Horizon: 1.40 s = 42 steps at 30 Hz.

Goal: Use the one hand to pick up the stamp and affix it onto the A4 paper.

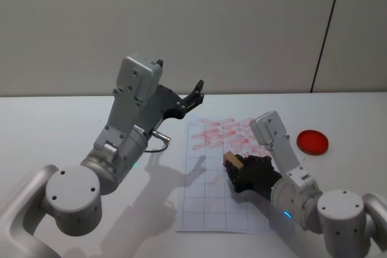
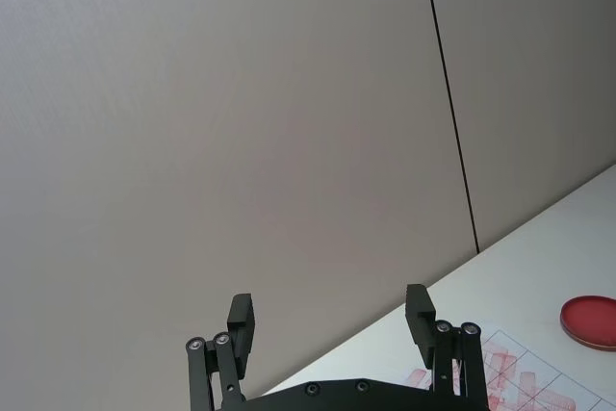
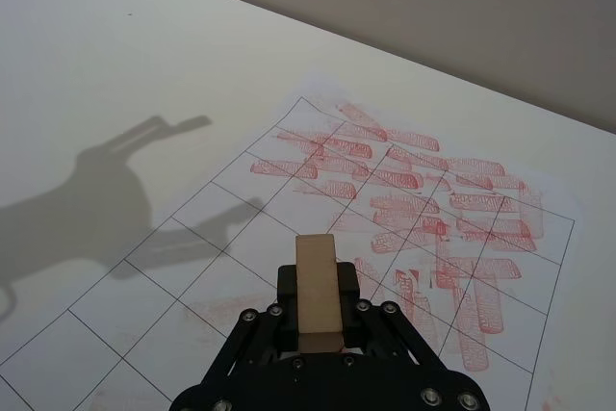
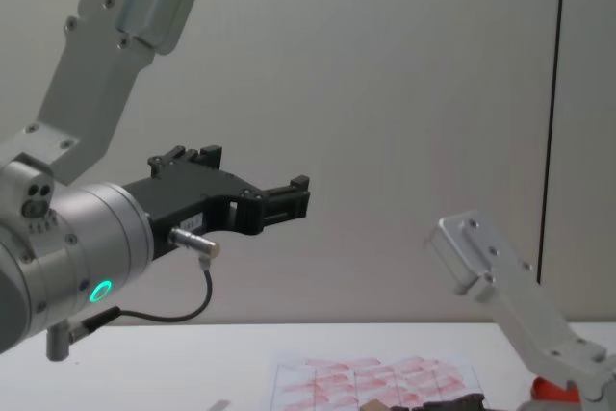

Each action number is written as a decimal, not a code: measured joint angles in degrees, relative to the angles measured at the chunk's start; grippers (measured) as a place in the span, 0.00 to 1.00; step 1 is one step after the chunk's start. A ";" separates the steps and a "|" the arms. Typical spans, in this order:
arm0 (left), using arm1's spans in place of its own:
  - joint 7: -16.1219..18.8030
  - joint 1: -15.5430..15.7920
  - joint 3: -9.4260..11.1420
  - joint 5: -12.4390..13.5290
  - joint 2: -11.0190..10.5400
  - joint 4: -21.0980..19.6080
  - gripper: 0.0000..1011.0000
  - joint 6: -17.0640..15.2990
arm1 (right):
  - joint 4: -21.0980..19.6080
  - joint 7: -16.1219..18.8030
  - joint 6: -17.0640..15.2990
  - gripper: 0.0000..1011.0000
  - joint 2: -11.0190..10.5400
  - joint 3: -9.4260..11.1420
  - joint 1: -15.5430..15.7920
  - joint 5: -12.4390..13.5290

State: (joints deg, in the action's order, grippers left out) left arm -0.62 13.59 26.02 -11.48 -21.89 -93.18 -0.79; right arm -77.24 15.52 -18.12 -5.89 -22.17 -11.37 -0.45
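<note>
Head view: right pincer (image 1: 234, 166) holds stamp (image 1: 231, 160).

Table (image 1: 60, 125) open left of the A4 paper (image 1: 205, 203); red dish (image 1: 312, 142) to its right — left gripper (image 1: 179, 75) hangs above.

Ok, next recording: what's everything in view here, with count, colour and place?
A4 paper: one, white with a thin grid and red-pink stamp marks, flat on the table in front of the robot.
stamp: one, tan wood, held over the paper's right half.
dish: one, red, round, on the table to the right of the paper.
table: one, white.
wall: grey, with a dark vertical seam, behind the table.
right claw: one, black, shut on the stamp.
left claw: one, black, open and empty, raised above the table left of the paper.
</note>
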 joint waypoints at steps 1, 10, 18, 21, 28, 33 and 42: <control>0.00 0.00 0.00 0.00 0.00 0.00 0.99 0.00 | 0.24 0.12 0.08 0.22 -0.01 0.03 -0.09 0.08; 0.00 0.00 0.00 0.00 0.00 0.00 0.99 0.00 | 1.17 0.54 0.40 0.22 -0.03 0.21 -0.34 0.46; 0.00 0.00 0.00 0.00 0.00 0.00 0.99 0.00 | 0.36 0.51 0.45 0.22 -0.08 0.38 -0.25 0.77; 0.00 0.00 0.00 0.00 0.00 0.00 0.99 0.00 | -0.78 0.27 0.28 0.22 -0.19 0.50 -0.20 1.05; 0.00 0.00 0.00 0.00 0.00 0.00 0.99 0.00 | -6.35 -1.22 0.03 0.22 -0.33 1.19 -0.29 2.43; 0.00 0.00 0.00 0.00 0.00 0.00 0.99 0.00 | -9.88 -3.20 -0.81 0.22 -0.41 1.88 -0.49 3.36; 0.00 0.00 0.00 0.00 0.00 0.00 0.99 0.00 | -14.11 -7.95 -3.35 0.22 -0.98 3.65 -0.62 4.80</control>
State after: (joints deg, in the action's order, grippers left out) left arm -0.62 13.59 26.02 -11.48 -21.89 -93.18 -0.80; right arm -91.35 7.57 -21.47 -6.87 -18.52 -11.99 4.35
